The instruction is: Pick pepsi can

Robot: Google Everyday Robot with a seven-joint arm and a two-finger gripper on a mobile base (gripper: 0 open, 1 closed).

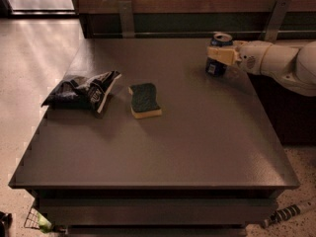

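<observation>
Clasping the cylindrical pepsi can (215,69), cream jaws sit far right.

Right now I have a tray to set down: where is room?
The near half of the table is bare, also the stretch between sponge and pepsi can. Crowded: around snack bag and sponge, and the far corner where the gripper is at the can.

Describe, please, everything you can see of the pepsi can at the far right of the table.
The pepsi can is a small dark blue cylinder with a silver top rim and a pale label patch low on its front; it looks like metal. It is upright at the far right of the table, well apart from the sponge and the snack bag. The gripper, coming from the right, lies across its middle and hides that band.
</observation>
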